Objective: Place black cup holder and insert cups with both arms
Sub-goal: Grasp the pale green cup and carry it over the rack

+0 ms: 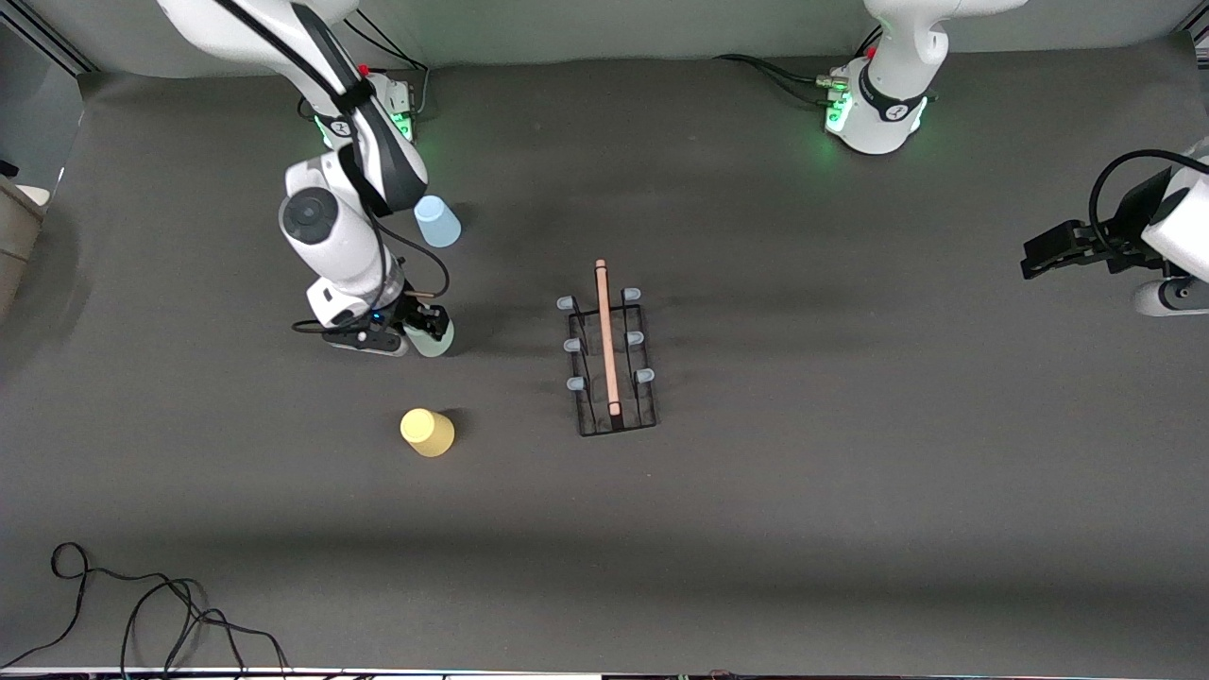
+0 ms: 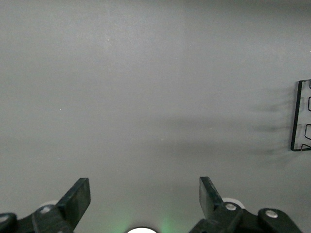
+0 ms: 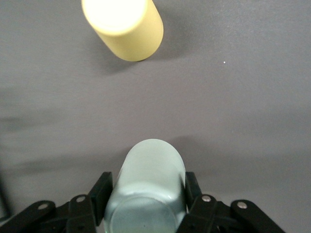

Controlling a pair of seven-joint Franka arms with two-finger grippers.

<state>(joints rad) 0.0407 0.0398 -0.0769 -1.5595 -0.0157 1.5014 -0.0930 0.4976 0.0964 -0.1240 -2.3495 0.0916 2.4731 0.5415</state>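
The black cup holder (image 1: 605, 340) stands mid-table, its wooden rod along the top and its blue-grey tipped prongs bare; its edge shows in the left wrist view (image 2: 300, 116). My right gripper (image 1: 430, 324) (image 3: 148, 182) is shut on the pale grey-green cup (image 1: 437, 340) (image 3: 150, 170), which is upside down clear of the table. The yellow cup (image 1: 427, 432) (image 3: 124, 26) sits upside down, nearer the front camera. The light blue cup (image 1: 437, 222) sits upside down near the right arm's base. My left gripper (image 1: 1030, 263) (image 2: 145, 194) is open and empty, and the left arm waits at its end of the table.
Loose black cables (image 1: 142, 614) lie at the table's front edge toward the right arm's end. A beige object (image 1: 19, 227) sits off the table edge at that end. Grey mat lies between the cups and the holder.
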